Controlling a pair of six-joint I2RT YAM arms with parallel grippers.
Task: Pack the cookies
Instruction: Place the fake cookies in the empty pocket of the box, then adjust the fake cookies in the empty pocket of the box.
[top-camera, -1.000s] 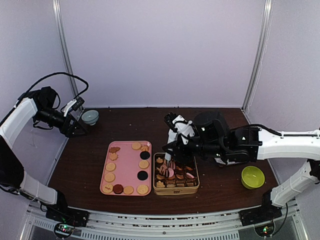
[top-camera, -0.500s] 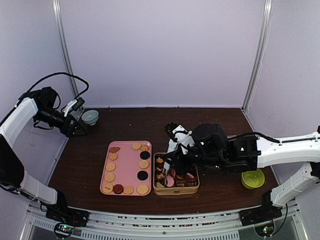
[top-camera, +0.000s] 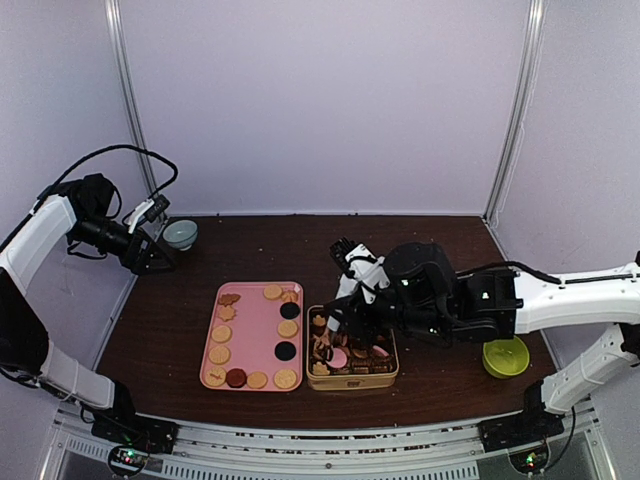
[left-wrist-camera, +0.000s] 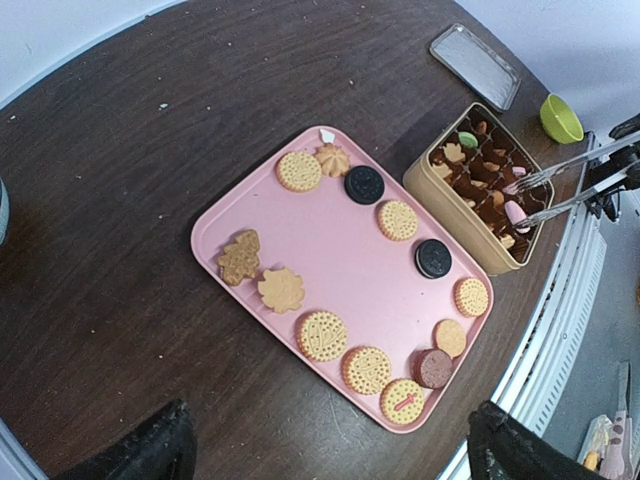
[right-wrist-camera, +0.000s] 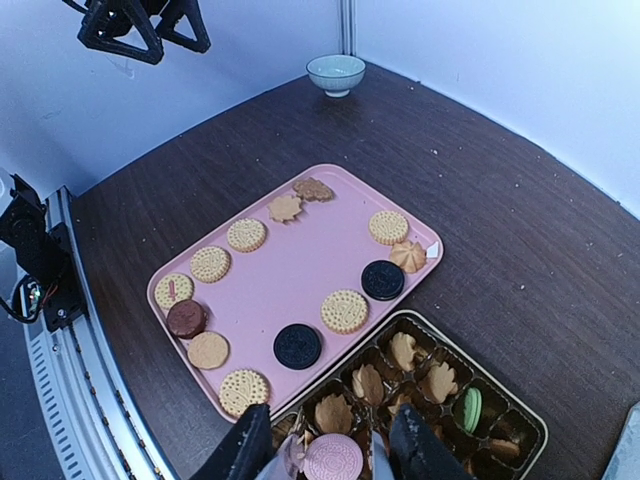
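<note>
**Q:** Where do the cookies lie?

**A:** In two places. Round tan ones, two dark ones and a few leaf-shaped ones ring the pink tray. Others fill the compartments of the gold tin, which stands just right of the tray on the dark table. One pink cookie sits between the tips of the metal tongs, over the tin's near left part. I cannot tell whether it is pinched or resting.

**Q:** And your claws?

**A:** My right gripper is clamped on the tongs' handles, above the tin. My left gripper hangs raised at the table's far left corner, near a pale bowl. Its jaws are spread wide and hold nothing. A green bowl stands right of the tin, and a flat metal lid lies on the table near it.
</note>
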